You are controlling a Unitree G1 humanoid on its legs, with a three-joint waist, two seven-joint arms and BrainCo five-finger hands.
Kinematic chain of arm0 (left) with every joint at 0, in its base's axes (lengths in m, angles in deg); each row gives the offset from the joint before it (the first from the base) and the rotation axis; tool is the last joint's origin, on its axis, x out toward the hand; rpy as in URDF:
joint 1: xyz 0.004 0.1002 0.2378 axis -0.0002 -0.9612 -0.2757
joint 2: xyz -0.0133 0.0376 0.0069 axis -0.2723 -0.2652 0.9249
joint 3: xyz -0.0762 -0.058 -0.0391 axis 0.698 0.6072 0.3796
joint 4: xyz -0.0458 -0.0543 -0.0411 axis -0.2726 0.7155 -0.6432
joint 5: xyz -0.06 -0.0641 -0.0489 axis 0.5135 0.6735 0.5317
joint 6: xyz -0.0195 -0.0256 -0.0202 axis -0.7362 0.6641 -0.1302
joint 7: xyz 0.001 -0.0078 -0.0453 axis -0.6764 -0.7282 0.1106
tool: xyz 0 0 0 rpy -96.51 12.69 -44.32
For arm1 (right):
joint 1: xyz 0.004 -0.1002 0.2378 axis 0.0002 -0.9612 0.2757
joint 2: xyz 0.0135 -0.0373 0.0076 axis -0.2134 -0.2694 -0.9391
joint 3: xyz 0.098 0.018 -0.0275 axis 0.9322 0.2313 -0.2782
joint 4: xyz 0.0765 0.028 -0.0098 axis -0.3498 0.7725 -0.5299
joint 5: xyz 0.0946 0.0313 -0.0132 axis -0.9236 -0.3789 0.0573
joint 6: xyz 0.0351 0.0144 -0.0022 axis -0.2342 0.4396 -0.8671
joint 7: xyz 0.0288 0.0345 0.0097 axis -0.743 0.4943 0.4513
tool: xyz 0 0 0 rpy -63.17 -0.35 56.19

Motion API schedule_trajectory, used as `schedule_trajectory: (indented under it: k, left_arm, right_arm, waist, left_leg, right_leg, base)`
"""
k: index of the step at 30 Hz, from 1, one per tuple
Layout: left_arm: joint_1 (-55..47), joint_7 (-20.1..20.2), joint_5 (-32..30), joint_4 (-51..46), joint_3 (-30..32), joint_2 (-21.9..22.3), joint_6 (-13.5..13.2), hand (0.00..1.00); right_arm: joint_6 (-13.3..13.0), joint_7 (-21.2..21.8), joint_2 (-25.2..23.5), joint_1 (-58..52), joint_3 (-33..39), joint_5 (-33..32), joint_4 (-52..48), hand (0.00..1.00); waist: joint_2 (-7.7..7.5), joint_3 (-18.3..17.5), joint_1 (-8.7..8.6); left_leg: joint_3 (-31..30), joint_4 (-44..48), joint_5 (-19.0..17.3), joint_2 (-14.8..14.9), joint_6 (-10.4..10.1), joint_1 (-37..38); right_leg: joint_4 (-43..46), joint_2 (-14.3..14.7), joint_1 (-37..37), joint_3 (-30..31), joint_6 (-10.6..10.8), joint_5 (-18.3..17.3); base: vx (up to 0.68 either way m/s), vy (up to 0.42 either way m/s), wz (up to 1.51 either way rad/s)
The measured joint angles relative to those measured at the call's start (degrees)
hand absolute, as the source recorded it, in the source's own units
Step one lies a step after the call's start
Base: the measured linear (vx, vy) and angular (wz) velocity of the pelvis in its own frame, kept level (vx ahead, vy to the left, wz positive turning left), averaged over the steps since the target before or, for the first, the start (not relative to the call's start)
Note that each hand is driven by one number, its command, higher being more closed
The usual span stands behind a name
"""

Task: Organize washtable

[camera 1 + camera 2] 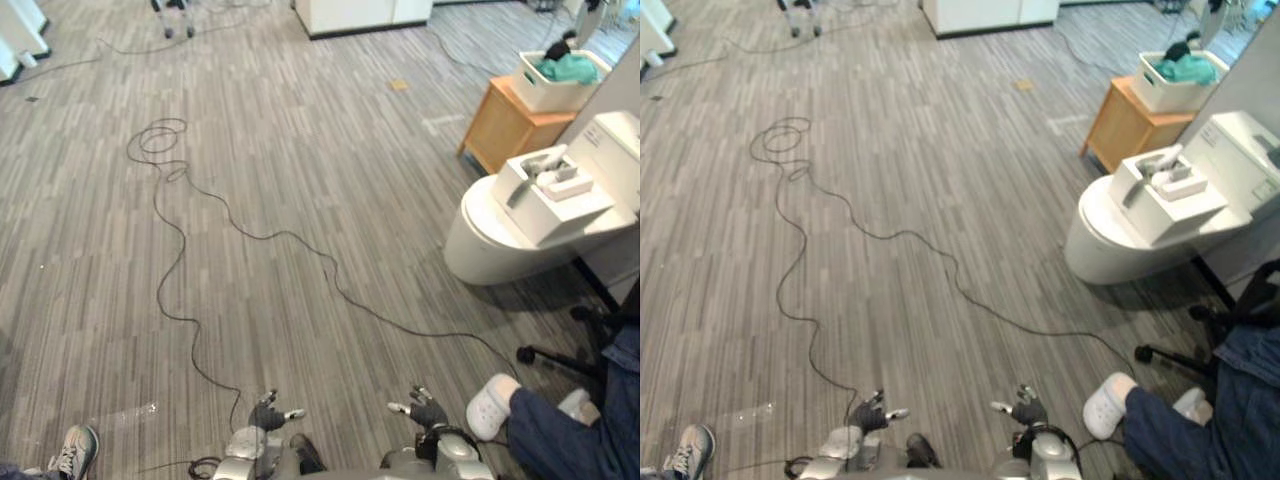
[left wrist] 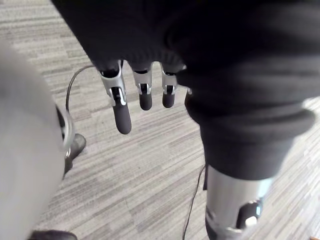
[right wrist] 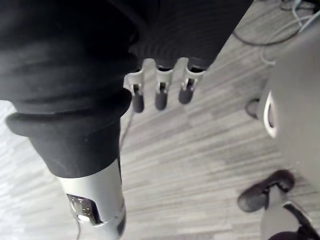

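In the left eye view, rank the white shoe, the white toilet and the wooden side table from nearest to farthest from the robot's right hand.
1. White shoe, just right of the right hand.
2. White toilet, ahead on the right.
3. Wooden side table, beyond the toilet.

I see both arms hanging low, left hand (image 1: 268,414) and right hand (image 1: 428,411) level with each other. On each hand the fingers (image 2: 122,116) are straight and relaxed, thumbs turned inward toward one another.
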Motion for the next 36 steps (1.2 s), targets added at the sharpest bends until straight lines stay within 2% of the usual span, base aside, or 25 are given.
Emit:
schedule_trajectory:
  k: [2,3,4,5,6,7,8,9,12,15,18,21,23,27,28,36]
  left_arm:
    - [-0.04,0.08,-0.65,0.53,-0.12,-0.44,0.27,0.00]
    - [-0.02,0.30,-0.74,0.69,-0.14,-0.61,0.32,0.00]
    - [0.04,0.74,-0.69,0.67,-0.19,-0.72,0.31,0.00]
    - [0.10,0.95,-0.68,0.69,-0.32,-0.42,0.32,0.00]
    - [0.04,1.06,-0.64,0.75,-0.20,-0.73,0.28,0.00]
    - [0.15,1.01,-0.61,1.58,0.04,-1.18,0.25,0.00]
    - [0.13,1.09,-0.61,1.77,0.20,-1.63,0.27,0.00]
    - [0.26,1.06,-0.57,2.17,0.48,-2.65,0.24,0.00]
    - [0.11,1.00,-0.53,2.58,2.88,-1.74,0.29,0.00]
    - [-0.44,1.07,-0.58,3.18,4.41,-1.24,0.31,0.00]
    - [-0.62,1.03,-0.51,3.70,5.00,-1.67,0.35,0.00]
    - [-0.49,1.02,-0.59,3.71,4.95,-1.81,0.31,0.00]
    - [-0.50,1.01,-0.58,3.71,4.93,-1.79,0.31,0.00]
    - [-0.70,1.02,-0.64,3.73,4.87,-1.70,0.31,0.00]
    - [-1.56,1.03,-0.68,4.77,4.80,-0.81,0.33,0.00]
    - [-1.55,1.02,-0.59,4.77,4.85,-0.97,0.30,0.00]
  right_arm:
    - [-0.05,0.05,-0.08,0.24,-0.27,0.20,0.53,0.00]
    - [-0.01,0.12,-0.08,0.17,-0.43,0.71,0.95,0.00]
    - [0.11,0.19,-0.06,0.46,-0.47,2.29,1.51,0.00]
    - [0.08,0.18,0.06,0.43,-0.53,2.67,1.49,0.00]
    - [0.05,0.21,-0.03,0.38,-0.79,3.25,1.48,0.00]
    - [0.05,0.25,-0.14,0.30,-1.78,4.08,1.56,0.00]
    - [0.06,0.23,-0.28,0.12,-2.31,4.28,1.75,0.00]
    - [0.08,0.23,-0.86,0.12,-2.70,4.45,2.70,0.00]
    - [0.06,0.25,-0.46,0.16,-2.71,4.48,2.92,0.00]
    - [0.10,0.17,0.64,-0.09,-2.67,4.52,3.08,0.00]
    - [0.15,0.15,0.75,-0.09,-2.73,4.51,3.11,0.00]
    - [0.13,0.16,0.57,0.14,-2.75,4.52,3.18,0.00]
    - [0.13,0.17,0.57,0.07,-2.74,4.52,3.19,0.00]
    - [0.12,0.19,1.02,0.02,-2.72,4.62,3.23,0.00]
    - [0.16,0.21,2.17,1.14,-2.55,5.76,7.15,0.00]
    - [0.14,0.14,1.89,1.13,-2.22,5.48,7.18,0.00]
  waist:
    - [-0.36,-0.32,-0.08]
    - [-0.42,-0.30,-0.16]
    - [-0.54,-0.29,-0.19]
    - [-0.48,-0.26,-0.44]
    - [-0.08,-0.08,-0.63]
    - [-1.28,-0.37,-0.94]
    - [-2.24,-0.79,-0.92]
    - [-4.37,-1.25,-0.83]
    - [-3.63,-1.48,-0.08]
    - [-1.73,-1.76,-0.42]
    - [-1.95,-1.82,0.43]
    - [-1.97,-1.77,0.34]
    - [-2.01,-1.79,0.41]
    - [-1.54,-2.22,0.41]
    - [0.17,-4.46,0.46]
    - [-0.09,-4.62,0.44]
  left_leg:
    - [-2.52,-4.23,2.93,-1.56,0.46,0.45]
    - [-3.89,-4.98,3.08,-1.72,0.54,0.35]
    - [-5.90,-5.22,3.47,-1.70,1.17,0.25]
    - [-6.86,-4.98,3.65,-1.31,1.43,0.21]
    - [-8.04,-4.81,3.66,-1.12,1.43,-0.02]
    - [-9.74,-4.82,3.66,-1.55,1.43,-0.10]
    - [-10.29,-5.11,3.64,-2.24,1.40,-0.12]
    - [-11.42,-5.83,3.58,-4.16,1.35,0.14]
    - [-13.25,-10.38,6.56,-4.65,0.96,0.92]
    - [-14.89,-13.29,8.97,-4.47,0.64,1.45]
    - [-15.47,-11.11,8.60,-3.30,0.19,0.66]
    - [-18.19,-9.77,8.56,-3.03,0.15,-1.06]
    - [-17.88,-10.13,8.59,-3.08,0.17,-0.85]
    - [-17.65,-13.44,9.35,-4.18,0.55,0.57]
    - [-17.64,-15.94,9.00,-6.52,0.96,2.49]
    - [-17.57,-15.94,8.84,-6.46,0.74,1.98]
  right_leg:
    - [0.44,-0.13,-0.04,-1.10,0.16,1.35]
    - [1.59,-0.18,-0.29,-1.53,0.16,1.34]
    - [6.58,-0.10,-1.93,0.15,0.06,1.28]
    - [9.15,-0.15,-3.72,2.24,0.15,-0.60]
    - [9.56,1.01,-5.02,7.01,0.13,-4.25]
    - [5.63,2.11,-5.14,11.57,-0.08,-5.43]
    - [3.30,1.95,-5.20,12.32,-0.38,-4.10]
    - [2.02,0.61,-5.44,13.14,1.23,-2.49]
    - [-0.80,1.14,-4.47,12.54,1.60,-3.10]
    - [-1.48,2.04,-3.90,10.81,1.25,-2.87]
    - [-3.22,3.39,-3.04,11.16,0.49,-1.40]
    - [-5.38,4.41,-3.36,11.76,0.00,0.82]
    - [-6.19,4.57,-3.34,12.55,0.19,1.43]
    - [-6.52,4.52,-3.84,14.58,0.68,1.54]
    - [-11.08,3.82,-1.30,17.66,1.58,3.29]
    - [-10.95,3.81,-1.83,17.71,1.60,3.24]
  base:
    - [0.01,-0.011,0.55]
    - [0.03,-0.037,0.76]
    - [0.03,-0.041,0.64]
    - [0.02,-0.076,0.63]
    - [0.00,-0.083,0.69]
    - [-0.01,-0.122,0.72]
    - [-0.01,-0.131,0.80]
    - [-0.02,-0.150,0.61]
    - [-0.08,-0.078,0.28]
    - [-0.10,-0.048,0.27]
    - [-0.05,-0.057,0.01]
    - [-0.05,-0.038,-0.10]
    - [-0.06,0.030,-0.16]
    - [-0.05,0.045,-0.11]
    - [0.00,0.000,0.00]
    - [0.00,0.000,0.00]
